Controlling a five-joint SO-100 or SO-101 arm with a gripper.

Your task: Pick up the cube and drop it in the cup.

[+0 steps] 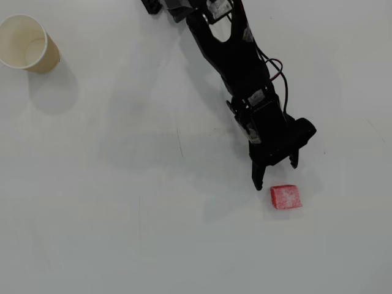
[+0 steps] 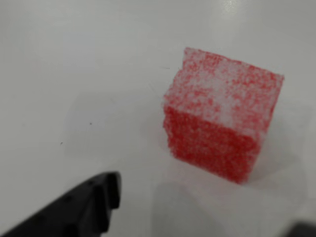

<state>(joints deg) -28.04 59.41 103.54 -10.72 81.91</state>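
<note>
Spanning both views, the white bench (image 1: 122, 233) carries the cup (image 1: 27, 43) far at the overhead view's upper left. The gripper (image 1: 277, 174) hovers with fingers (image 1: 260, 179) apart, holding nothing. Just beyond their tips, slightly right, lies the cube (image 1: 286, 196).

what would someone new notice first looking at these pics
Probably the red cube lying alone on the white table, lower right in the overhead view, its speckled whitish top filling the wrist view. Next, the black gripper poised just above it, jaws open and apart from it. The beige cup stands far off, top left.
</note>
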